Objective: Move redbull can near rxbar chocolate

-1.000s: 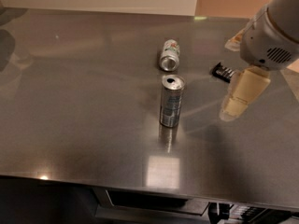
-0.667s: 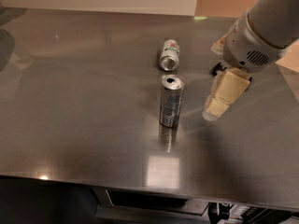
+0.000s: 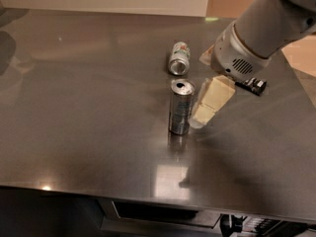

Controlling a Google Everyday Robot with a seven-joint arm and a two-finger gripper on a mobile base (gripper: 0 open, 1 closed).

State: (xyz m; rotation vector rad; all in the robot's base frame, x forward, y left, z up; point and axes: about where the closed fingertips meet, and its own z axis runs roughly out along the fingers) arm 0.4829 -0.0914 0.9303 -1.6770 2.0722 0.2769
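Observation:
The redbull can [image 3: 180,106] stands upright near the middle of the steel table [image 3: 89,107], its shiny top open to view. The rxbar chocolate [image 3: 255,85] lies flat to the right, mostly in view beside my gripper, with only its near end hidden. My gripper [image 3: 205,107] comes down from the upper right, with its cream fingers [image 3: 213,99] just right of the redbull can, close beside it.
A shorter silver can with green and red markings [image 3: 179,58] lies on its side just behind the redbull can. The table's front edge runs along the bottom, with dark equipment below. A pale wall and an orange panel are at the back.
My gripper has moved left and down from beside the rxbar chocolate to right next to the redbull can. The cans have not moved.

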